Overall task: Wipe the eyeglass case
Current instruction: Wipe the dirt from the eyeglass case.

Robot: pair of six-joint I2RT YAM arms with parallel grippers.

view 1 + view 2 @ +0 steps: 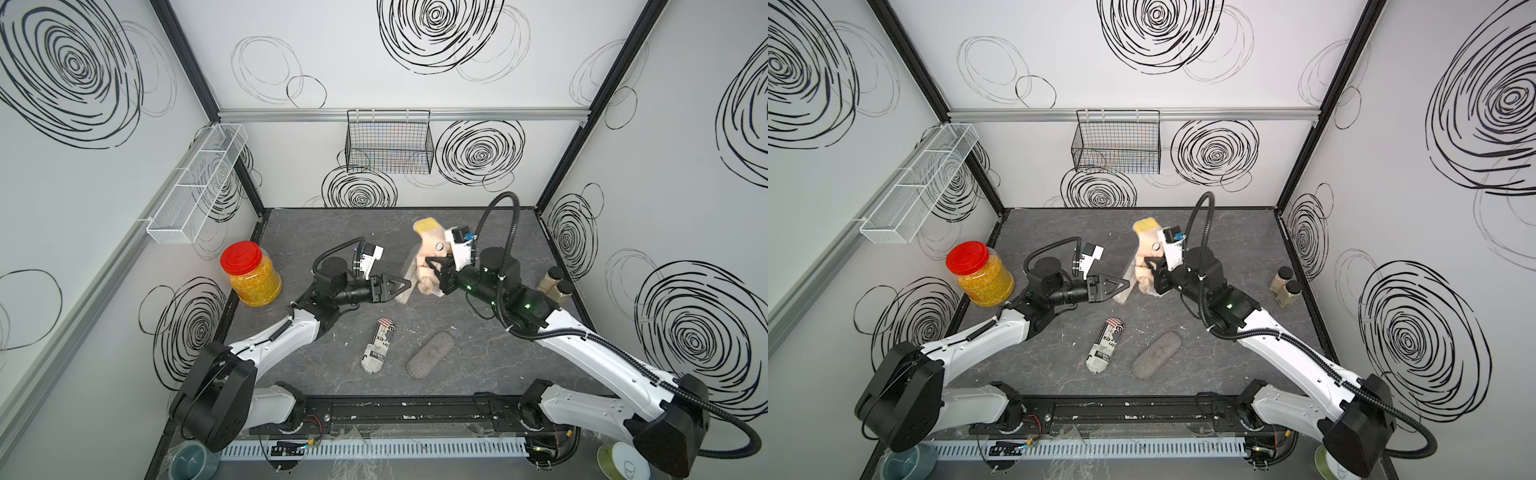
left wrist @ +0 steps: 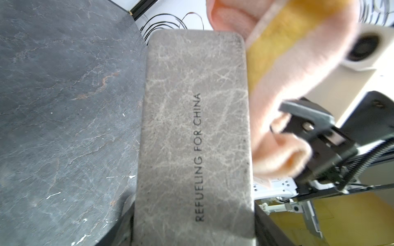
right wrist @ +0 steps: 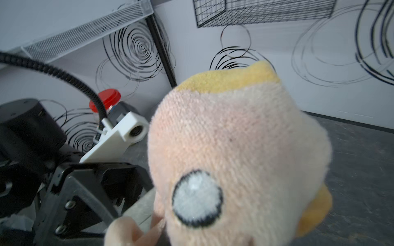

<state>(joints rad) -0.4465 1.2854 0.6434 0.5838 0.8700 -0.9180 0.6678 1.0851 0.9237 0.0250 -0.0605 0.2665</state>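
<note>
The jaws of the left gripper (image 1: 400, 286) are found closed partway onto the lower part of the grey-brown, rectangular, leather-look eyeglass case (image 2: 191, 127), with a finger at each side. The lettered face is turned toward the left wrist camera. The jaws of the right gripper (image 1: 436, 276) are pinched almost fully together on a fold of the peach terry cloth (image 3: 234, 138), which bears a yellow patch and a stitched eye.

The eyeglass case is located at mid-table, between the two grippers, and is presented tilted, its free end reaching toward the rear wall. This hold is judged deliberate: one long side is left exposed and the cloth is bunched against that side, so that wiping can be run along it. The case's lower end is clear of the dark stone-patterned table (image 1: 332, 232).

Open table is noted behind the pair and between the two arms. A newspaper-print case (image 1: 380, 345) and a grey felt oval case (image 1: 430, 353) lie nearer the front, well apart from the work. A red-lidded jar of yellow grains (image 1: 249, 274) stands beside the left arm, and two small black-capped bottles (image 1: 555, 284) beside the right arm. Wide elbow swings are judged the main hazard.
</note>
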